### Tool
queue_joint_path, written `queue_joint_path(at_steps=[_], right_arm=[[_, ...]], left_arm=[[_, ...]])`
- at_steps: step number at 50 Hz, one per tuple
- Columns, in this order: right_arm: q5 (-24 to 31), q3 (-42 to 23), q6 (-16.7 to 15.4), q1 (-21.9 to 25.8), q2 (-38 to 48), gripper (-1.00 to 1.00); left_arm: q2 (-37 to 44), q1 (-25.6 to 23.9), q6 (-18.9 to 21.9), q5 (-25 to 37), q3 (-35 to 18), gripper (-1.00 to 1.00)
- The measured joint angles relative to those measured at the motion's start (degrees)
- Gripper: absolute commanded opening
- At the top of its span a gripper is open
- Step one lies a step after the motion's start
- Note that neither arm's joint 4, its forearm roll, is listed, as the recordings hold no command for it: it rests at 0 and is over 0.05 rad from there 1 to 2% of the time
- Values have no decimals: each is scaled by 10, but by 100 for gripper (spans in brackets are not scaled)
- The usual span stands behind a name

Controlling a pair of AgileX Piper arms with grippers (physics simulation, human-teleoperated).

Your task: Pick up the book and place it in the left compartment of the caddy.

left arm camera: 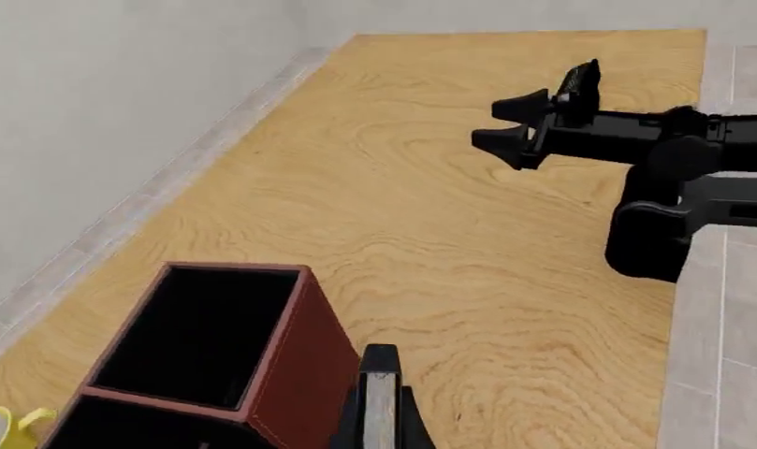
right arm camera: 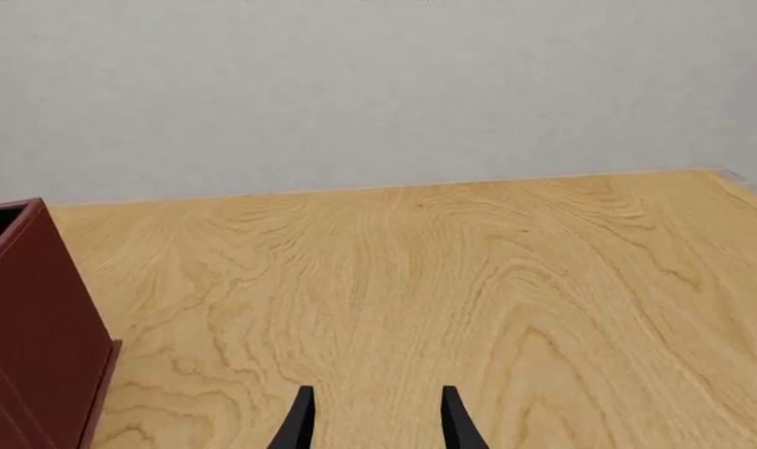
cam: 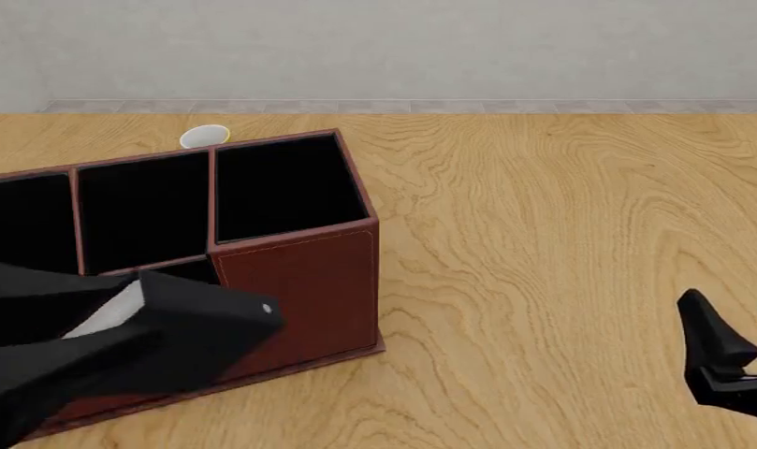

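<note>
Two arms | left gripper (cam: 166,313) lower left of front view, clamped on the book (cam: 104,313), white page edge showing between fingers, before the caddy (cam: 303,271) | right gripper (right arm camera: 371,421) parted, empty, lower right.

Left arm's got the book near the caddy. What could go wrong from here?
1. The book is held by the caddy's smaller sections, not over the left compartment. Releasing here would likely misplace it.
2. It appears to hang about level with the reddish rims, so moving sideways may snag.
</note>
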Motion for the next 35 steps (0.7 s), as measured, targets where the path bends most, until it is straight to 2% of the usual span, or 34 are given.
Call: queue_joint_path(at_steps=[7,15,35], right_arm=[[3,0,2,-1,-4,100],[4,0,5,-3,-7,100],[3,0,8,-6,-6,100]], left_arm=[[-27,24,-4,-2,-32,-100],[-56,73,-19,-14,-67,-100],[-78,278,-50,-81,-91,-100]])
